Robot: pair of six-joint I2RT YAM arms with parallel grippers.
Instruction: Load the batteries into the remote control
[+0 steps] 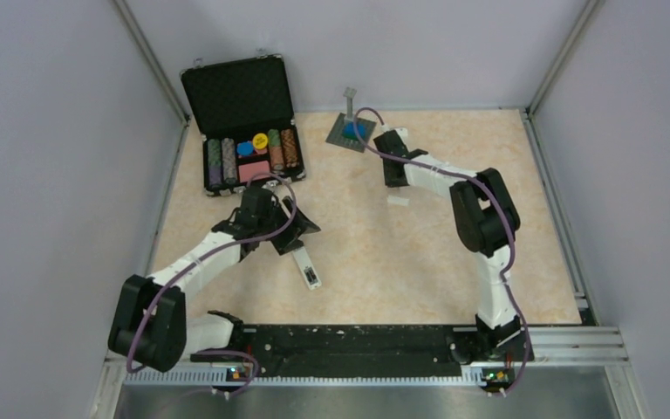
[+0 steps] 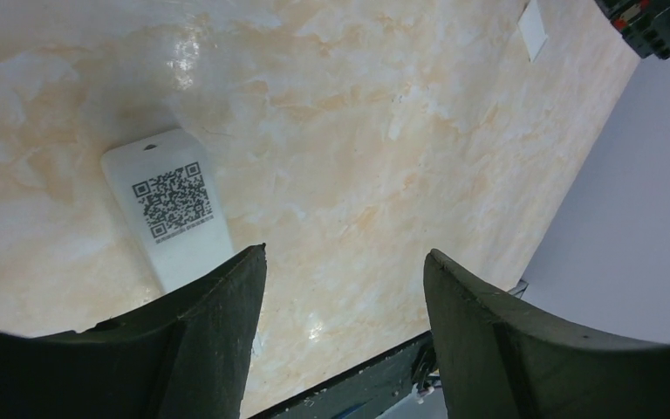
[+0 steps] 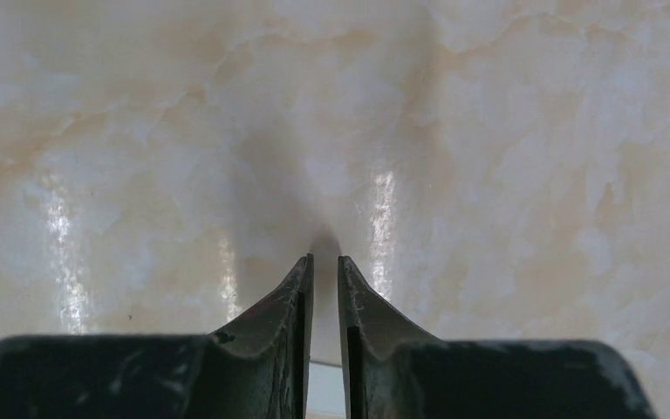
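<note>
1. Left end effector (image 2: pixel 345 257) hangs wide open and empty above the marbled beige surface (image 2: pixel 384 131). We judge it is posed to steady or grip the slim white rectangular plastic remote control (image 2: pixel 170 209), which lies with its QR-labelled back up and one end hidden behind a finger.
2. Right end effector (image 3: pixel 324 260) is nearly closed, with only a thin slit between its fingers. Nothing is pinched there.
3. From overhead, the remote's near end shows a dark patch, which is the QR label. The small detached white cover plate (image 1: pixel 399 201) lies well apart from it.
4. We find the batteries in no view.
</note>
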